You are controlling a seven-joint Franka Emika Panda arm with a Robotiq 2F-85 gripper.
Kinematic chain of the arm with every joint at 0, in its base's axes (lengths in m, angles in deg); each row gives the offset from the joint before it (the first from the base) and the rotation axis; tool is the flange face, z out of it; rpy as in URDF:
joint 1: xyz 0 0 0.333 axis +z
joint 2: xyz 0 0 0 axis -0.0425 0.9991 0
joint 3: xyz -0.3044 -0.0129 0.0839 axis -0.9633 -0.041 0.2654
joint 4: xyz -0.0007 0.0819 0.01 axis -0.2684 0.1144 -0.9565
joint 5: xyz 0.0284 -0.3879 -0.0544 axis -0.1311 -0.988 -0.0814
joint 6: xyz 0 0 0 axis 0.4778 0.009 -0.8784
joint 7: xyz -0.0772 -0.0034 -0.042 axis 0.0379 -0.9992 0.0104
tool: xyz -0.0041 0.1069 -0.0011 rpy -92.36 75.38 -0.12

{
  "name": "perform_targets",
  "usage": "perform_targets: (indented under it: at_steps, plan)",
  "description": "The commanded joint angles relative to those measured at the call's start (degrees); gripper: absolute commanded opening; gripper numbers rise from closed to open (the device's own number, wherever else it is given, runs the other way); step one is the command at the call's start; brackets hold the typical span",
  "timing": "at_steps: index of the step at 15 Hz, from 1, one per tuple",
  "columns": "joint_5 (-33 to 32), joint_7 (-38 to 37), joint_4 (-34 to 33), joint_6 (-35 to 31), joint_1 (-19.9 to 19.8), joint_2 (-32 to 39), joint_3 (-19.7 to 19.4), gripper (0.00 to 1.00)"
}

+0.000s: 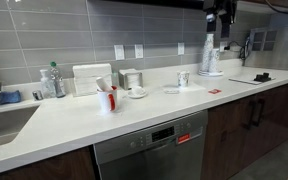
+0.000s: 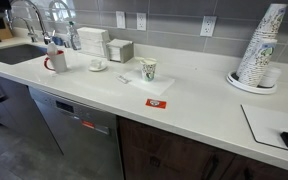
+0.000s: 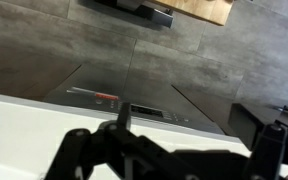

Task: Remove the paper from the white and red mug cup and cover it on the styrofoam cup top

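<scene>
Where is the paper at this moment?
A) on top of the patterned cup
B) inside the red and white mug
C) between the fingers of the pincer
B: the white paper sticks up out of the mug, which stands near the sink.

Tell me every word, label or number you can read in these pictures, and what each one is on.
No text can be read in any view.
Red packet on the counter: any print is too small.
Dishwasher panel: small display, too blurred to read.
Patterned cup: markings, not legible.
Stack of cups: pattern only, blurred.
</scene>
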Motion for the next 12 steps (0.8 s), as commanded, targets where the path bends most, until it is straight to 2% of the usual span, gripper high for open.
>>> perform_targets:
  at_steps: [1,4,8,12]
  plan:
    - [-0.2,4.9,-4.0,-2.2,4.2,5.3,3.3,1.0]
    - [-2.1,10.3,-7.1,-8.5,6.4,10.2,4.7,1.0]
    - [0.4,21.2,-10.5,-17.5,9.0,16.8,3.4,1.0]
    - [2.9,30.2,-12.7,-26.3,10.2,23.2,4.5,1.0]
